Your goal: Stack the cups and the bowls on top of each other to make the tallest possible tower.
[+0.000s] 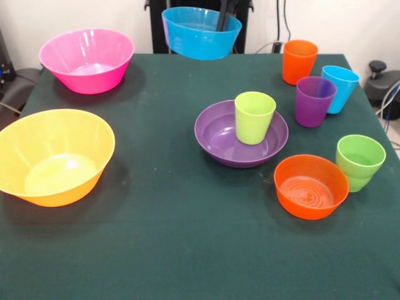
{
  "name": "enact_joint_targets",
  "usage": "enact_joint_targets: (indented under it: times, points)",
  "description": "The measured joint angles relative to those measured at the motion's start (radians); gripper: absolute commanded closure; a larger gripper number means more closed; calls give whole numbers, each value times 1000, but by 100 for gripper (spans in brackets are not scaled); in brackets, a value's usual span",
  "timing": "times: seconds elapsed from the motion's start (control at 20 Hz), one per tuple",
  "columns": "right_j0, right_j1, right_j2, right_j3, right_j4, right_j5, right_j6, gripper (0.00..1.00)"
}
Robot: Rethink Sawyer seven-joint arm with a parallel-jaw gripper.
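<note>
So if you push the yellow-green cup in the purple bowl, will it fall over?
Probably it tips rather than slides: the lime-yellow cup is taller than its narrow base and stands upright in the purple bowl, towards its right side. It looks like thin smooth plastic, so likely light and a bit slippery. On its side it would probably roll.

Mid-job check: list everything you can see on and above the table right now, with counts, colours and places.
Big bowls: 2; pink far left, yellow-orange near left.
Purple bowl: 1, table centre.
Lime-yellow cup: 1, upright inside the purple bowl.
Small orange bowl: 1, near right.
Loose cups: 4; orange, light blue, purple, green, all right side.
Blue bowl: 1, lifted above the far edge.
Gripper: dark fingers reaching into the blue bowl.
</note>
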Motion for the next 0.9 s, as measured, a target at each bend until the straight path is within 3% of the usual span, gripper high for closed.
enact_joint_targets:
  times: [0.9]
  points:
    - [41,28,0,-39,1,44,8,100]
